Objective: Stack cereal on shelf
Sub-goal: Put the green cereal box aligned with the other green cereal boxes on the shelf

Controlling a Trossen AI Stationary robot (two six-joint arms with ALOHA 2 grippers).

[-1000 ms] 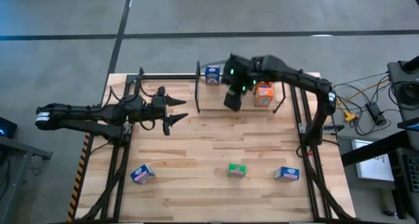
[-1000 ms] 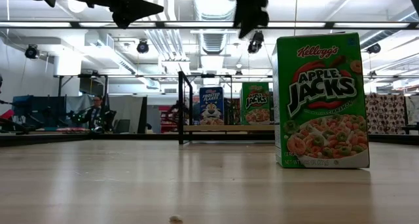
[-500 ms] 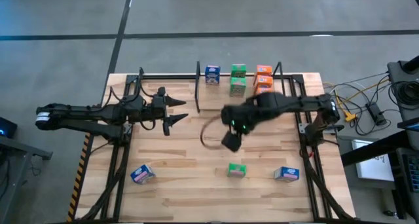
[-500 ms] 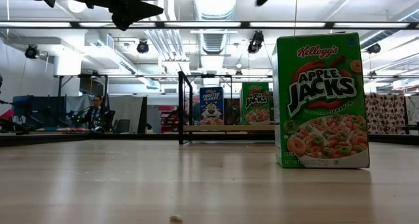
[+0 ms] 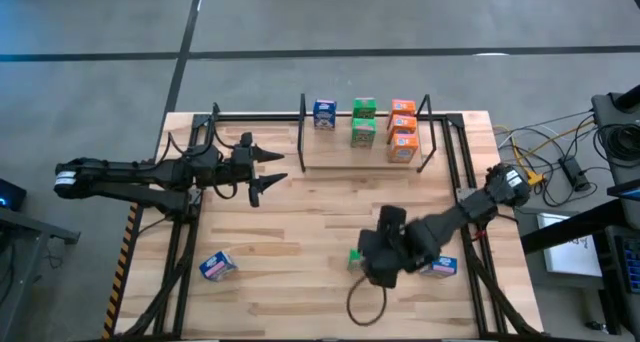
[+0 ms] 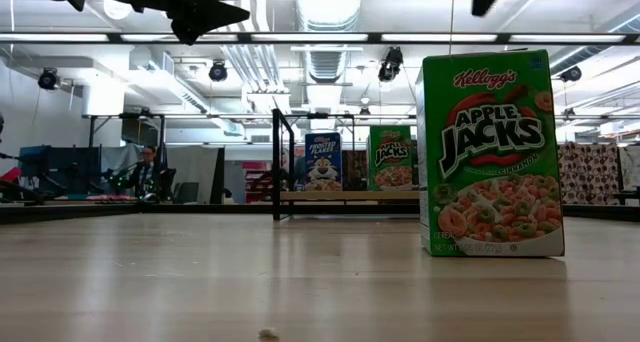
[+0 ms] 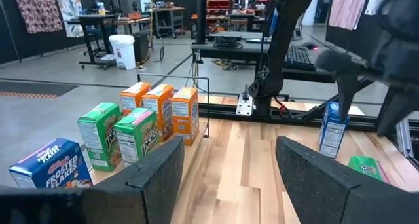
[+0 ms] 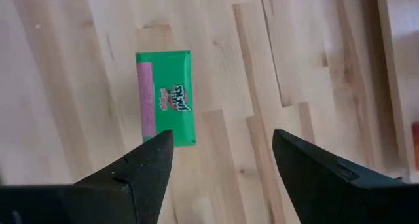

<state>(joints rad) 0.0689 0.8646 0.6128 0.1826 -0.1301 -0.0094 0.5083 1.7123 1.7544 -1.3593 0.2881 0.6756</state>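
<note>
One green cereal box [image 8: 165, 97] stands on the table directly below the right gripper's [image 8: 219, 165] spread, empty fingers.

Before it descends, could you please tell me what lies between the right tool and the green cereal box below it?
Nothing: in the right wrist view, the open right tool looks down on the green cereal box, with only bare tabletop around it.
</note>
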